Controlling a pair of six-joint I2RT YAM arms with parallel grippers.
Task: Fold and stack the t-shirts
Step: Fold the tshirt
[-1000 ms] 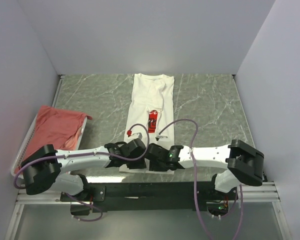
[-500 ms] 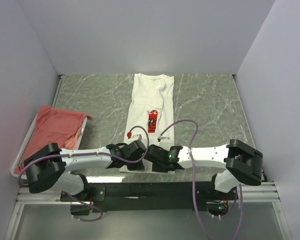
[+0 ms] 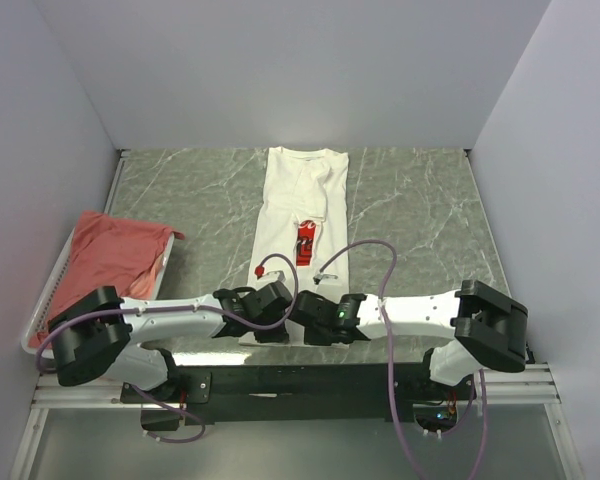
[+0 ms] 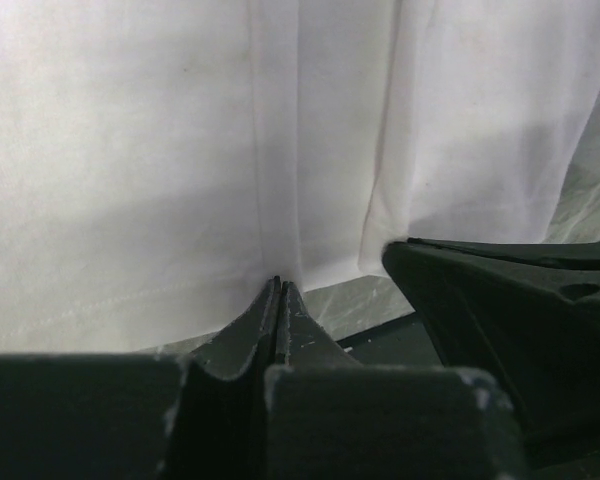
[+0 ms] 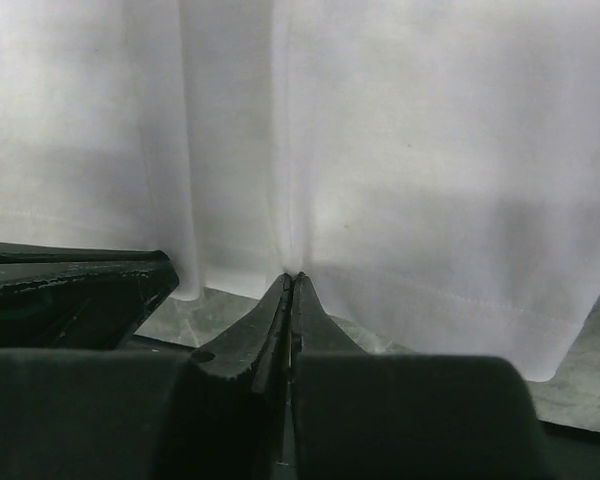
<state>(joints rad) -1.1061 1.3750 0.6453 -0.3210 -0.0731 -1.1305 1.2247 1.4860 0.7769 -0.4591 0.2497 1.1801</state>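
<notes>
A white t-shirt [image 3: 300, 195], folded lengthwise into a long strip, lies down the middle of the table, with a bit of its red print [image 3: 305, 243] showing. Both grippers sit side by side at its near hem. My left gripper [image 3: 277, 322] [image 4: 278, 283] is shut, its tips pinching the hem of the white cloth [image 4: 180, 150]. My right gripper [image 3: 316, 322] [image 5: 293, 277] is shut on the same hem [image 5: 430, 150], just to the right. Salmon-pink t-shirts [image 3: 110, 260] lie heaped at the left.
The pink heap rests in a white wire basket [image 3: 52, 290] against the left wall. The marbled table [image 3: 420, 220] is walled on three sides. A black mounting rail [image 3: 310, 380] runs along the near edge under the arms.
Both grippers have closed on the near hem of the white t-shirt. The arms have hardly shifted and the shirt lies as before.
</notes>
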